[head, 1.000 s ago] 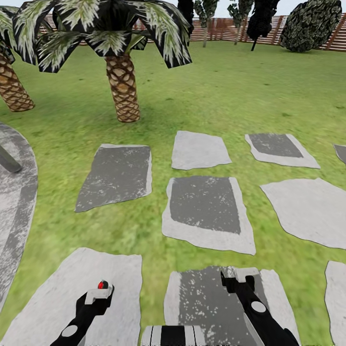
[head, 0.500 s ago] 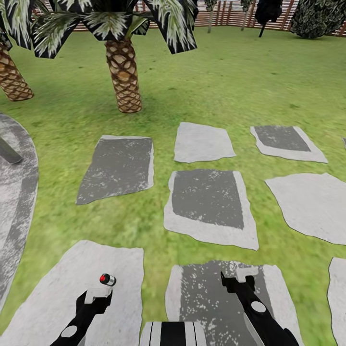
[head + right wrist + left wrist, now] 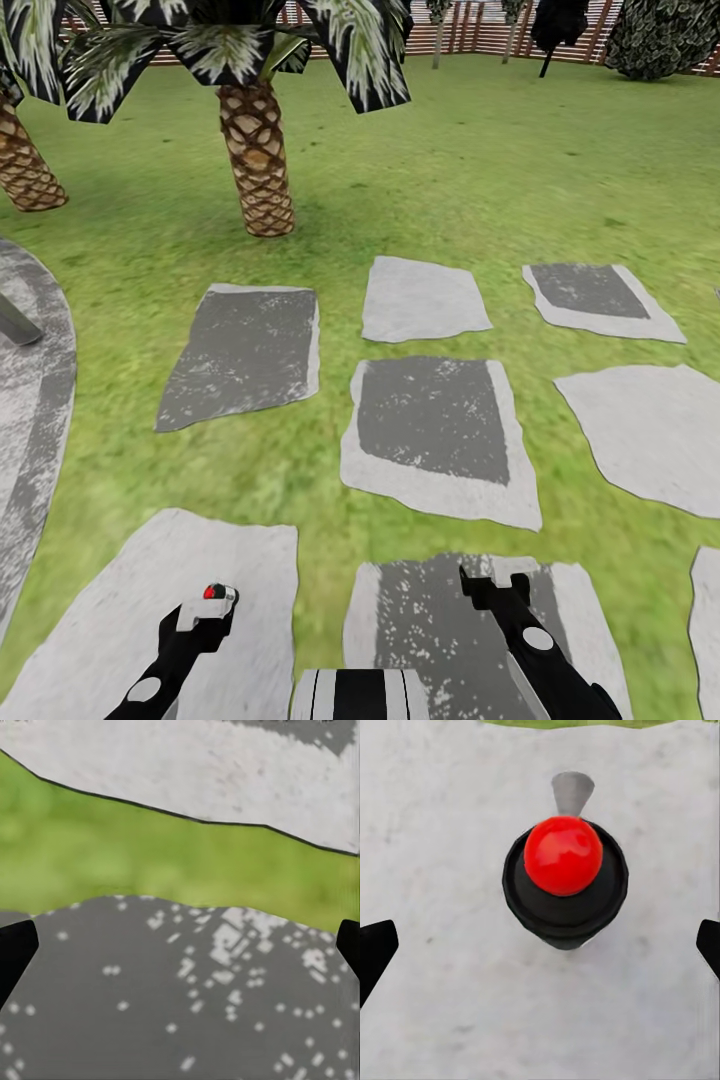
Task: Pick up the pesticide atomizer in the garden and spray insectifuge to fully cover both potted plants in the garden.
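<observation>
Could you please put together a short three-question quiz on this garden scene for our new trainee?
1. True or false: the left pincer is shut on the red-topped atomizer.
2. What lies under the right pincer? A) lawn B) a dark grey slab C) a chair
3. Fill in: the palm trunk stands on the ____.

Key: 1. False; its fingertips stand wide apart, the atomizer between them untouched. 2. B. 3. lawn.

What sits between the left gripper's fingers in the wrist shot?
A black pesticide atomizer with a red ball-shaped top, standing on a pale stone slab, seen between the open fingertips of the left gripper.
</observation>
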Motion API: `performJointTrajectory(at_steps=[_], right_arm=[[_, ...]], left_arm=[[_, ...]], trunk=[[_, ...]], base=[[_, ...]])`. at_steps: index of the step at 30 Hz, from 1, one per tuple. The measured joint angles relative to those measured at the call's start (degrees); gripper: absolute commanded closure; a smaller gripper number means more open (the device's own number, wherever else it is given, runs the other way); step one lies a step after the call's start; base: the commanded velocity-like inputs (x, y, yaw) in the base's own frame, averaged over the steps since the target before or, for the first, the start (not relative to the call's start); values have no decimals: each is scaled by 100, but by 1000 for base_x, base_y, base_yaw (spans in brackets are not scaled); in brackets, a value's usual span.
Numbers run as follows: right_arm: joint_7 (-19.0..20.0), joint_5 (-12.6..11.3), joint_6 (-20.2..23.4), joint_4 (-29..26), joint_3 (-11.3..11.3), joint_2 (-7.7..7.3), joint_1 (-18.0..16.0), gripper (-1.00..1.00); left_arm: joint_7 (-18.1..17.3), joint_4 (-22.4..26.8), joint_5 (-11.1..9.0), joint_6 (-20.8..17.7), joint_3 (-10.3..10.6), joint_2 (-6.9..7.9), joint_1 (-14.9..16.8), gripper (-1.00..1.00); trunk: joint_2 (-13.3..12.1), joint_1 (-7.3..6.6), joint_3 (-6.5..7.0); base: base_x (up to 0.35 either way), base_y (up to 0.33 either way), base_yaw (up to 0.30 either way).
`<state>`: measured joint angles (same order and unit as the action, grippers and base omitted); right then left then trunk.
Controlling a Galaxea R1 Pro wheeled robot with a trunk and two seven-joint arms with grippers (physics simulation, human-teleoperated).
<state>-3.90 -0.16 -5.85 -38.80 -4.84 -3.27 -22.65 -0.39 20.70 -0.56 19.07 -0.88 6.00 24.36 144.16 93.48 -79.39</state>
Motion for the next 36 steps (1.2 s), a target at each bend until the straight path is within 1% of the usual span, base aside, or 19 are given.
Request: performJointTrajectory(at_steps=[11, 16, 36], right_arm=[[6, 0, 0, 0, 0, 0, 0, -100], [1, 0, 0, 0, 0, 3, 0, -100], [0, 0, 0, 0, 0, 0, 0, -100]], left_arm=[[-1, 2, 13, 9, 3, -2, -1, -100], [-1, 3, 10, 9, 2, -2, -3, -100], [-1, 5, 8, 9, 3, -2, -4, -100]], trunk=[[0, 1, -1], [6, 14, -127], [7, 14, -135]], base=[[16, -7, 0], [0, 0, 0], [22, 0, 0]])
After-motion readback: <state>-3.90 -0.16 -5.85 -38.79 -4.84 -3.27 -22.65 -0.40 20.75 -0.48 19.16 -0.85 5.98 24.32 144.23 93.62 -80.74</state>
